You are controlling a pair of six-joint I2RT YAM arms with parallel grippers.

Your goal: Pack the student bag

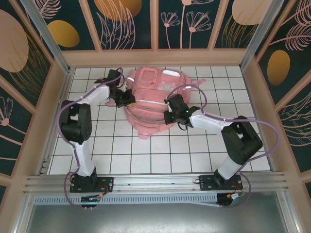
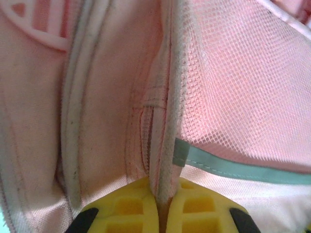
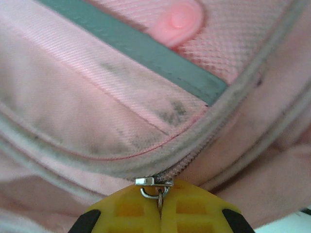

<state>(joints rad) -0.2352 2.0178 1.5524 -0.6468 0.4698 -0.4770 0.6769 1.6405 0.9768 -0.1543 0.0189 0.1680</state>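
Note:
The light-pink student bag [image 1: 151,99] lies flat in the middle of the tiled table. My left gripper [image 1: 127,99] is at the bag's left side, shut on a piped seam edge [image 2: 167,165] of the bag beside a mesh side pocket [image 2: 243,92]. My right gripper [image 1: 171,114] is at the bag's right side. Its yellow fingertips [image 3: 194,206] are shut on the metal zipper pull [image 3: 156,187] of the bag, with the zip line [image 3: 204,150] running up to the right under a grey reflective strip [image 3: 146,48].
White tiled table [image 1: 121,150] with wooden side walls [image 1: 43,121] and a patterned back wall. A bag strap [image 1: 199,87] trails to the right of the bag. Purple cables loop off both arms.

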